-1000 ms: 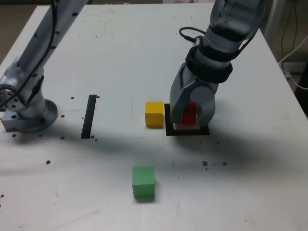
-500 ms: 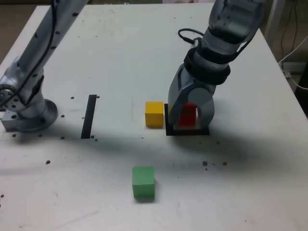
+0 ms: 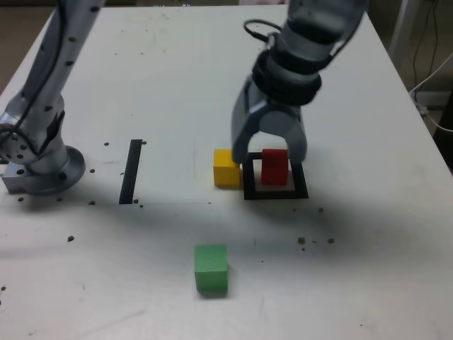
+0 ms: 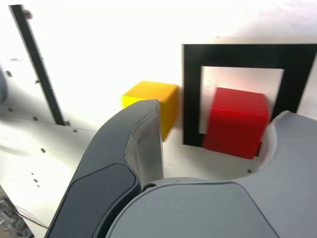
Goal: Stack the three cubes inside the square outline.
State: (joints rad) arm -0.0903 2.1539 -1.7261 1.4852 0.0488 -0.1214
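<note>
Spread wide and empty, our claw has let go of the red cube and lifted clear of it; a second ago its jaws were clamped round that block down inside the square outline. We now see the red cube standing on its own within the black tape border, set toward one side of the white centre, with the claw hanging just above and behind it. That reads to us as the base of the stack placed. Two blocks remain: the yellow cube sits on the surface just outside the outline, at its edge on the exterior view's left, while the green cube lies well apart, nearer the camera. A straight black tape strip lies farther to the exterior view's left and plays no part. We judge the yellow cube the likeliest next pick, being nearest.
</note>
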